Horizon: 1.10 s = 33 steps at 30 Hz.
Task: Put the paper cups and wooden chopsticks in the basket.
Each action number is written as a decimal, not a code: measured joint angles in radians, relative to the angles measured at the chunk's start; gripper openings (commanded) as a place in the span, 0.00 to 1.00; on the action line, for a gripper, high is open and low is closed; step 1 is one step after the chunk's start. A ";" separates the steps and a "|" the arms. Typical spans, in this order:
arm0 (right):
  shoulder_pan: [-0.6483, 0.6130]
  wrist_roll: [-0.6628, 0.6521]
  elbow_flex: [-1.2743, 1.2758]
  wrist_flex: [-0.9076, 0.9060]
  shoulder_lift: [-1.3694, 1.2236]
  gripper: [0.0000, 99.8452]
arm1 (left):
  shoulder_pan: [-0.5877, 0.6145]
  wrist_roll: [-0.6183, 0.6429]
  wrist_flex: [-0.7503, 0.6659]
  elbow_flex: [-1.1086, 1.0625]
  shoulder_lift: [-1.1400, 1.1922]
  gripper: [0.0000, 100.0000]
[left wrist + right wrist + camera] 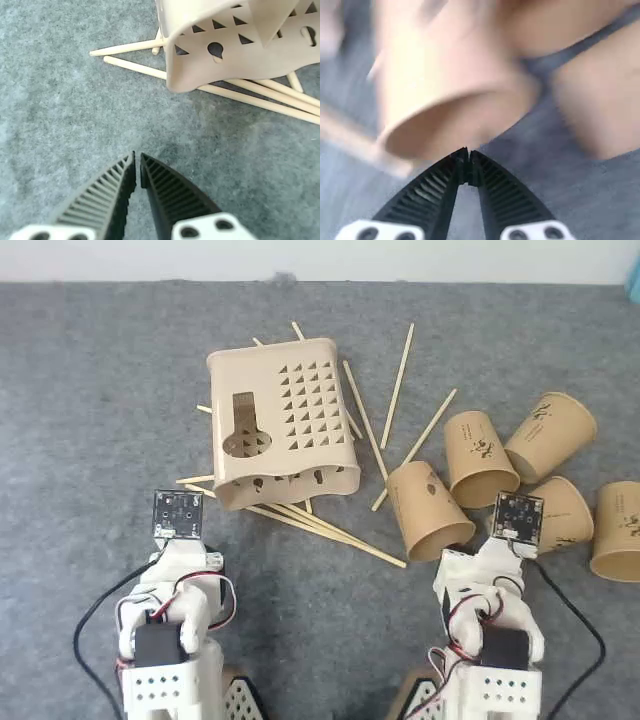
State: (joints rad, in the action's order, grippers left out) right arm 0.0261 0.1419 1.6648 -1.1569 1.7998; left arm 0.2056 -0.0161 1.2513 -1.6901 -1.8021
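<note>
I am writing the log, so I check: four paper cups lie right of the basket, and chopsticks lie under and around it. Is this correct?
Not quite: the high view shows five paper cups, not four. The rest holds: they lie right of the basket, and chopsticks lie under and around it.

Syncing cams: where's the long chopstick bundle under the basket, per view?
High: chopstick bundle, slanting from under the basket to the nearest cup.
Left wrist: bundle beneath the basket corner.
Right wrist: blurred strip beside the cup mouth, likely its tip.
Shared landmark: grey mat.
</note>
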 measured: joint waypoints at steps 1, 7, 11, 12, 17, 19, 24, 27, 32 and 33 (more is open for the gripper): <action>0.000 0.000 0.000 -0.008 0.000 0.01 | 0.000 0.000 0.000 0.000 0.000 0.01; 0.002 0.000 0.000 -0.064 0.000 0.01 | 0.000 0.000 0.000 0.000 0.000 0.01; 0.002 0.000 0.000 -0.066 0.000 0.01 | 0.000 0.000 0.000 0.000 0.000 0.01; 0.002 0.000 0.000 -0.066 0.000 0.01 | 0.000 0.000 0.000 0.000 0.000 0.01; 0.002 0.000 0.000 -0.066 0.000 0.01 | 0.000 0.000 0.000 0.000 0.000 0.01; 0.002 0.000 0.000 -0.066 0.000 0.01 | 0.000 0.000 0.000 0.000 0.000 0.02; 0.002 0.000 0.000 -0.066 0.000 0.01 | 0.000 0.000 -0.037 0.031 0.000 0.02; 0.002 0.000 0.000 -0.066 0.000 0.01 | 0.000 0.000 -0.069 0.049 0.000 0.02; 0.002 0.000 0.000 -0.066 0.000 0.01 | -0.006 -0.037 -0.204 0.049 0.000 0.02; 0.003 0.000 0.000 -0.066 0.000 0.01 | -0.006 -0.063 -0.245 0.049 0.000 0.02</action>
State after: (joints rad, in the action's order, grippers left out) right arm 0.0292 0.1419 1.6648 -1.2229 1.7998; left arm 0.1995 -0.0790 1.0058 -1.6410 -1.8021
